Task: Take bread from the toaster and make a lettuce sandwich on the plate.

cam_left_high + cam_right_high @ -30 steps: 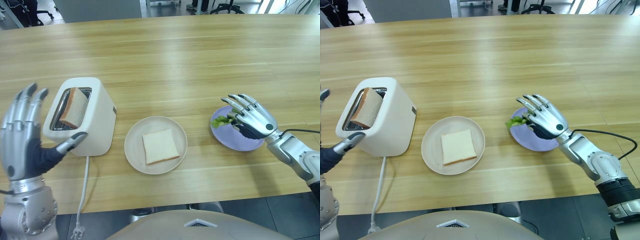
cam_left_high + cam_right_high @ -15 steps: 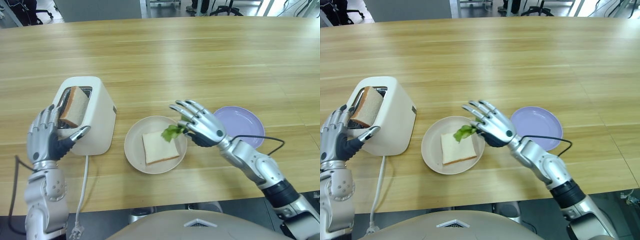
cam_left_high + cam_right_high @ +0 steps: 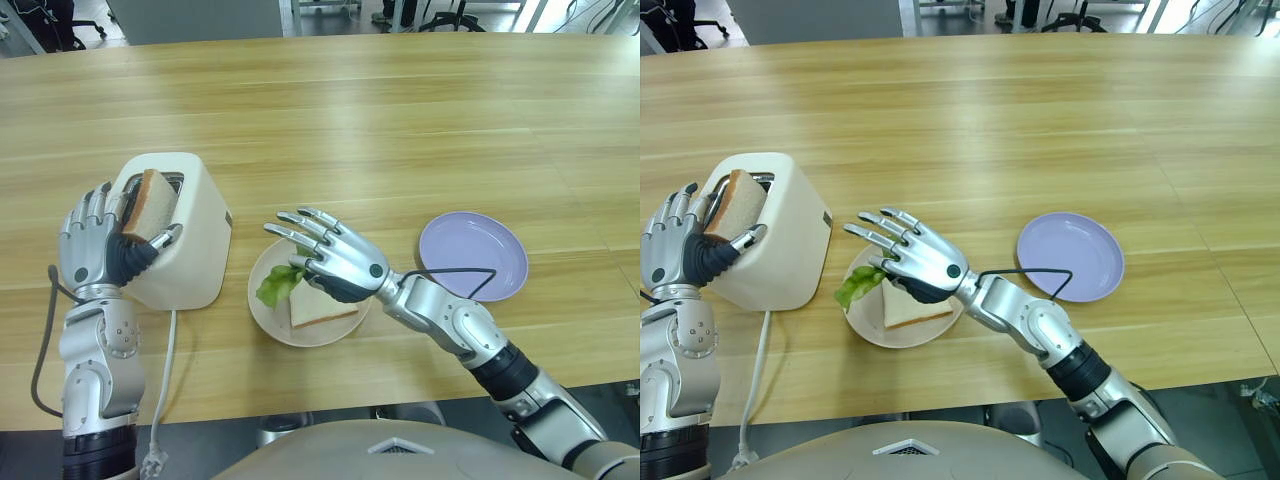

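A white toaster (image 3: 190, 240) stands at the left with one bread slice (image 3: 148, 203) sticking up from its slot. My left hand (image 3: 98, 243) is against the toaster's left side, fingers upright beside the slice and thumb lying on the toaster's top. Whether it touches the bread I cannot tell. A second bread slice (image 3: 322, 310) lies on the beige plate (image 3: 310, 343). My right hand (image 3: 335, 262) hovers over that plate, pinching a green lettuce leaf (image 3: 277, 285) that hangs over the plate's left edge.
A purple plate (image 3: 472, 255) sits bare to the right of the beige plate. The toaster's white cord (image 3: 166, 375) runs down to the table's front edge. A black cable (image 3: 455, 275) loops off my right forearm. Bare wooden table stretches behind.
My right hand has carried the lettuce leftward across the beige plate to its left edge. My left hand has moved down closer to the slice in the toaster.
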You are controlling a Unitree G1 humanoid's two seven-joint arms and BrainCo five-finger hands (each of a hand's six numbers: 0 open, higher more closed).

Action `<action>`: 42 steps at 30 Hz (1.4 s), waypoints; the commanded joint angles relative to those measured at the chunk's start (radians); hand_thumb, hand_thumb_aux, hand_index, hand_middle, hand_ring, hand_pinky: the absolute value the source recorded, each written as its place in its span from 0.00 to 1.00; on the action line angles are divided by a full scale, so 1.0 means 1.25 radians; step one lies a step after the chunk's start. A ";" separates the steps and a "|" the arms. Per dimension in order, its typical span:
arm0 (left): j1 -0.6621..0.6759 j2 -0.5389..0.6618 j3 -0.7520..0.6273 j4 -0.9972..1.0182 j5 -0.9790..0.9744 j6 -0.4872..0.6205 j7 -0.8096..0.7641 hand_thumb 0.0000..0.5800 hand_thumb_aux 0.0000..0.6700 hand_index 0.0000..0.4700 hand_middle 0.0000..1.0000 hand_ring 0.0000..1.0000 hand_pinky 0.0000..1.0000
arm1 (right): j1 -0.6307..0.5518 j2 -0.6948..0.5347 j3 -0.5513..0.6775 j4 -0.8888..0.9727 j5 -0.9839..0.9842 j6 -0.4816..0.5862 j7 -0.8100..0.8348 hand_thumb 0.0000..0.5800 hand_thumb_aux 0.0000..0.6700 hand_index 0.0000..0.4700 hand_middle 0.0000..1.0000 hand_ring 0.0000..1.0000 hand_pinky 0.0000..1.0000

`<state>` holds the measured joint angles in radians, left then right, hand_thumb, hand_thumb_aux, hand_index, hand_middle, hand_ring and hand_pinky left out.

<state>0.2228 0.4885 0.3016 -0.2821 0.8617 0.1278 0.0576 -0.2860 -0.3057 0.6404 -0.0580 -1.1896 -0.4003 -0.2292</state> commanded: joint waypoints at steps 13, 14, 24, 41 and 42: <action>-0.009 0.019 -0.032 0.004 -0.103 -0.039 -0.011 1.00 1.00 0.98 1.00 1.00 1.00 | -0.063 -0.021 0.088 0.236 -0.104 0.057 -0.133 1.00 1.00 0.98 0.00 0.00 0.00; -0.010 0.019 -0.030 -0.001 -0.107 -0.041 -0.009 1.00 1.00 0.98 1.00 1.00 1.00 | -0.062 -0.026 0.094 0.240 -0.110 0.062 -0.140 1.00 1.00 0.98 0.00 0.00 0.00; -0.010 0.022 -0.013 -0.049 -0.128 -0.061 0.007 1.00 1.00 0.98 1.00 1.00 1.00 | -0.056 -0.045 0.127 0.277 -0.119 0.095 -0.162 0.95 0.78 0.76 0.00 0.00 0.00; 0.008 -0.015 0.096 -0.246 -0.265 -0.126 0.005 1.00 1.00 0.98 1.00 1.00 1.00 | -0.010 -0.121 0.103 0.152 -0.022 0.067 -0.020 0.00 0.00 0.00 0.00 0.00 0.00; 0.005 -0.018 0.109 -0.278 -0.287 -0.134 0.000 1.00 1.00 0.98 1.00 1.00 1.00 | -0.002 -0.133 0.086 0.119 -0.004 0.062 -0.011 0.00 0.00 0.00 0.00 0.00 0.00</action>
<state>0.2283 0.4765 0.4080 -0.5529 0.5502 -0.0164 0.0687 -0.3013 -0.4515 0.7860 0.1655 -1.2336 -0.3124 -0.2749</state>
